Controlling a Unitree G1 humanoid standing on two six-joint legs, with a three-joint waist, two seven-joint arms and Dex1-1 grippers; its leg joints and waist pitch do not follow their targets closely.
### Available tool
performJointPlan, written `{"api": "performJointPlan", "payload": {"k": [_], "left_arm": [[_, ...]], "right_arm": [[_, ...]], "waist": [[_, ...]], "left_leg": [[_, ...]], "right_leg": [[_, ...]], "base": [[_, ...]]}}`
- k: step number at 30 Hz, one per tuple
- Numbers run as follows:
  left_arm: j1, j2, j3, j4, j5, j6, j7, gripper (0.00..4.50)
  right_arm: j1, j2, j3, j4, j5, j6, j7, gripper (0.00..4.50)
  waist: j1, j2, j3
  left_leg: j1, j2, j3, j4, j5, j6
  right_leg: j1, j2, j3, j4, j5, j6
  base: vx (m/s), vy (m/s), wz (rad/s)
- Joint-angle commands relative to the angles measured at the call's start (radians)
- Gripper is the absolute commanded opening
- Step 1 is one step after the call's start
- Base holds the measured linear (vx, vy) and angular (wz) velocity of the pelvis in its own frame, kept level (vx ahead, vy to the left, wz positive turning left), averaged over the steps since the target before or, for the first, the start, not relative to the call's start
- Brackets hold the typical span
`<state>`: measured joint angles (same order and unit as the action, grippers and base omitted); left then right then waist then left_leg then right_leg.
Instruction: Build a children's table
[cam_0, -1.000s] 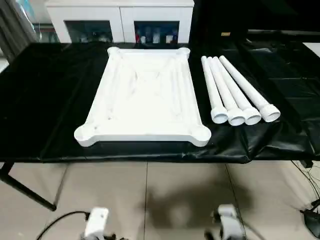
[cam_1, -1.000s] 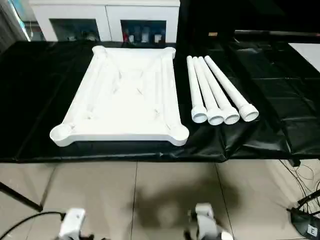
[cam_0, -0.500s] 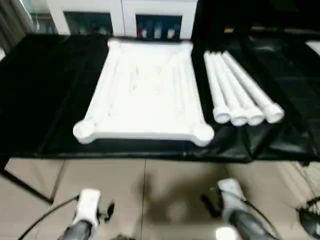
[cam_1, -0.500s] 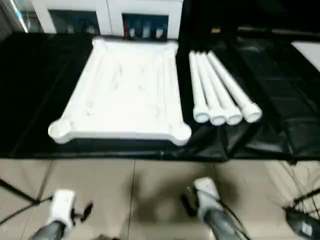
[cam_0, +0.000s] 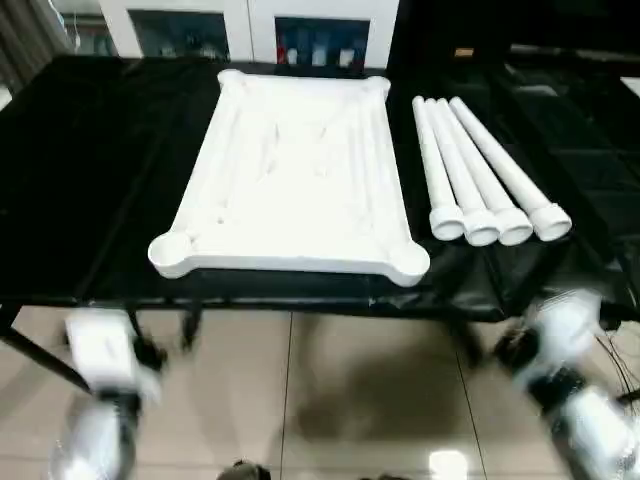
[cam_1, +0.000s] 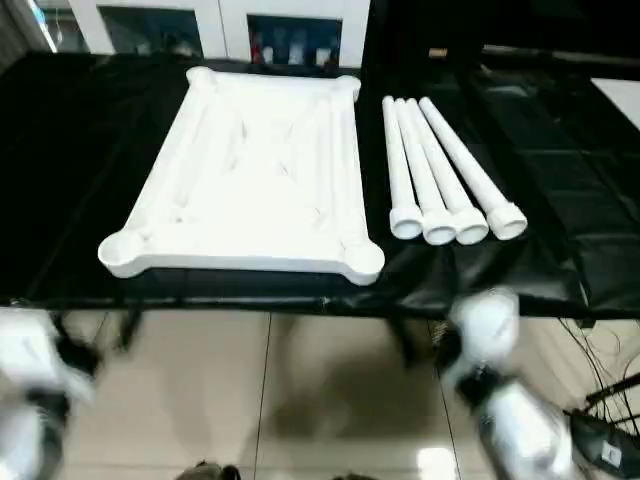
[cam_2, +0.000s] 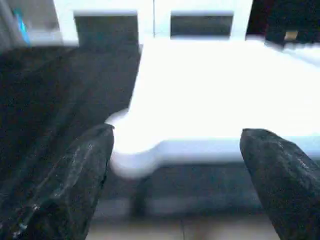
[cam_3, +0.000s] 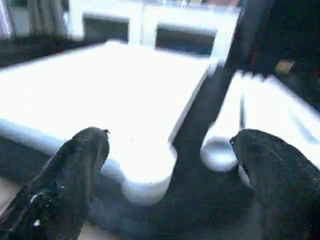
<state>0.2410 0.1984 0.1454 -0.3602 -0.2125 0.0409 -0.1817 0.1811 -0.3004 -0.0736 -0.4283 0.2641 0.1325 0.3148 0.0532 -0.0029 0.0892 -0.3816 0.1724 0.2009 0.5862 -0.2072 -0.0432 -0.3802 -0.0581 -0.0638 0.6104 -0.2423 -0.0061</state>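
The children's table lies in parts on a black-covered work table. Its white top (cam_0: 295, 170) rests upside down with rounded corner sockets. Several long white legs (cam_0: 480, 170) lie side by side to its right. My left gripper (cam_0: 160, 335) hangs open before the work table's front edge, facing the top's near left corner socket (cam_2: 130, 160). My right gripper (cam_0: 490, 345) is open too, low in front of the near right corner socket (cam_3: 150, 175) and the end of a leg (cam_3: 217, 150). Nothing sits between the black fingers (cam_2: 75, 180) of either one.
A black cloth (cam_0: 90, 150) covers the work table, and its dark frame leg (cam_0: 30, 350) slants down at the left. A white glass-door cabinet (cam_0: 260, 20) stands behind. Tiled floor (cam_0: 330, 390) lies in front, with cables (cam_1: 610, 390) at the right.
Both arms have risen from the bottom edge and spread outward, up towards the work table's front edge. The head camera has tilted. Both grippers stay open.
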Motion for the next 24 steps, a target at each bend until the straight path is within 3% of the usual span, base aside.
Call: {"api": "performJointPlan", "payload": {"k": [1, 3, 4, 5, 7, 8, 9, 10, 11, 13, 14, 16, 22, 24], "left_arm": [[-0.056, 0.02, -0.013, -0.066, -0.001, 0.077, 0.006, 4.48], [-0.135, 0.023, -0.034, -0.068, 0.019, 0.125, 0.02, 4.48], [-0.216, 0.008, -0.046, -0.027, 0.041, 0.141, 0.044, 4.48], [-0.234, 0.004, -0.049, -0.017, 0.048, 0.143, 0.05, 4.48], [-0.368, -0.054, -0.029, 0.088, 0.119, 0.146, 0.192, 4.48], [-0.381, -0.061, -0.024, 0.1, 0.127, 0.144, 0.211, 4.48], [-0.384, -0.056, -0.025, 0.101, 0.139, 0.158, 0.216, 4.48], [-0.384, -0.059, -0.019, 0.108, 0.048, 0.181, 0.169, 4.48], [-0.378, -0.056, -0.021, 0.105, 0.014, 0.184, 0.139, 4.48], [-0.366, -0.042, -0.032, 0.109, 0.036, 0.219, 0.134, 4.48], [-0.351, -0.024, -0.048, 0.103, 0.081, 0.218, 0.132, 4.48], [-0.343, -0.019, -0.056, 0.097, 0.087, 0.218, 0.124, 4.48], [-0.321, -0.031, -0.066, 0.103, 0.121, 0.242, 0.153, 4.48], [-0.321, -0.025, -0.072, 0.102, 0.122, 0.245, 0.154, 4.48]], "right_arm": [[-0.086, 0.006, -0.02, -0.026, 0.005, 0.054, -0.045, 4.42], [-0.196, 0.031, -0.02, 0.023, -0.041, 0.029, -0.094, 4.42], [-0.261, 0.051, -0.029, 0.077, -0.079, 0.058, -0.154, 4.42], [-0.272, 0.055, -0.033, 0.088, -0.079, 0.069, -0.168, 4.42], [-0.351, 0.082, -0.059, 0.186, 0.015, 0.178, -0.208, 4.42], [-0.36, 0.084, -0.061, 0.195, 0.016, 0.191, -0.214, 4.42], [-0.365, 0.09, -0.06, 0.193, 0.044, 0.205, -0.202, 4.42], [-0.376, 0.097, -0.054, 0.2, 0.054, 0.207, -0.194, 4.42], [-0.389, 0.098, -0.045, 0.209, 0.055, 0.224, -0.185, 4.42], [-0.417, 0.105, -0.019, 0.223, 0.034, 0.25, -0.178, 4.42], [-0.433, 0.112, 0.002, 0.235, 0.006, 0.257, -0.177, 4.42], [-0.434, 0.116, 0.007, 0.24, -0.001, 0.253, -0.174, 4.42], [-0.446, 0.127, 0.068, 0.294, -0.025, 0.277, -0.185, 4.42], [-0.445, 0.129, 0.074, 0.292, -0.024, 0.281, -0.182, 4.42]], "waist": [[-0.004, 0.004, -0.041], [-0.007, -0.003, -0.049], [-0.009, -0.008, -0.053], [-0.01, -0.001, -0.056], [-0.01, -0.006, -0.067], [-0.011, -0.005, -0.067], [-0.005, -0.006, -0.072], [-0.002, -0.009, -0.079], [-0.003, -0.01, -0.083], [-0.004, -0.008, -0.086], [-0.005, -0.009, -0.085], [-0.001, -0.006, -0.083], [0.014, -0.01, -0.079], [0.016, -0.007, -0.072]], "left_leg": [[0.02, 0.076, -0.046, -0.08, -0.117, 0.061], [0.021, 0.072, -0.043, -0.071, -0.057, 0.066], [0.019, 0.069, -0.042, -0.067, -0.02, 0.065], [0.024, 0.064, -0.039, -0.063, -0.006, 0.063], [0.025, 0.061, -0.037, -0.054, 0.034, 0.071], [0.026, 0.059, -0.038, -0.053, 0.037, 0.075], [0.019, 0.06, -0.04, -0.049, 0.053, 0.079], [0.012, 0.059, -0.041, -0.044, 0.094, 0.095], [0.01, 0.057, -0.041, -0.042, 0.103, 0.098], [0.011, 0.056, -0.039, -0.038, 0.112, 0.11], [0.011, 0.057, -0.037, -0.037, 0.09, 0.114], [0.015, 0.063, -0.036, -0.039, 0.047, 0.109], [0.027, 0.071, -0.034, -0.05, -0.07, 0.035], [0.037, 0.072, -0.036, -0.062, -0.207, -0.003]], "right_leg": [[0.027, -0.082, 0.065, -0.067, 0.025, -0.141], [0.03, -0.081, 0.064, -0.056, 0.109, -0.157], [0.034, -0.08, 0.064, -0.047, 0.151, -0.168], [0.032, -0.081, 0.064, -0.046, 0.163, -0.18], [0.041, -0.077, 0.067, -0.036, 0.248, -0.189], [0.04, -0.075, 0.067, -0.035, 0.264, -0.196], [0.049, -0.081, 0.066, -0.032, 0.287, -0.203], [0.054, -0.084, 0.064, -0.021, 0.356, -0.205], [0.057, -0.082, 0.063, -0.019, 0.367, -0.208], [0.053, -0.08, 0.061, -0.017, 0.369, -0.221], [0.053, -0.082, 0.062, -0.021, 0.335, -0.224], [0.048, -0.085, 0.062, -0.029, 0.248, -0.224], [0.04, -0.086, 0.064, -0.043, 0.042, -0.21], [0.044, -0.087, 0.062, -0.058, -0.127, -0.174]], "base": [[0.0, 0.0, 0.0], [0.0, 0.0, 0.0], [0.0, 0.0, 0.0], [0.0, 0.0, 0.0], [0.0, 0.0, 0.0], [0.0, 0.0, 0.0], [0.0, 0.0, 0.0], [0.0, 0.0, 0.0], [0.0, 0.0, 0.0], [0.0, 0.0, 0.0], [0.0, 0.0, 0.0], [0.0, 0.0, 0.0], [0.0, 0.0, 0.0], [0.0, 0.0, 0.0]]}}
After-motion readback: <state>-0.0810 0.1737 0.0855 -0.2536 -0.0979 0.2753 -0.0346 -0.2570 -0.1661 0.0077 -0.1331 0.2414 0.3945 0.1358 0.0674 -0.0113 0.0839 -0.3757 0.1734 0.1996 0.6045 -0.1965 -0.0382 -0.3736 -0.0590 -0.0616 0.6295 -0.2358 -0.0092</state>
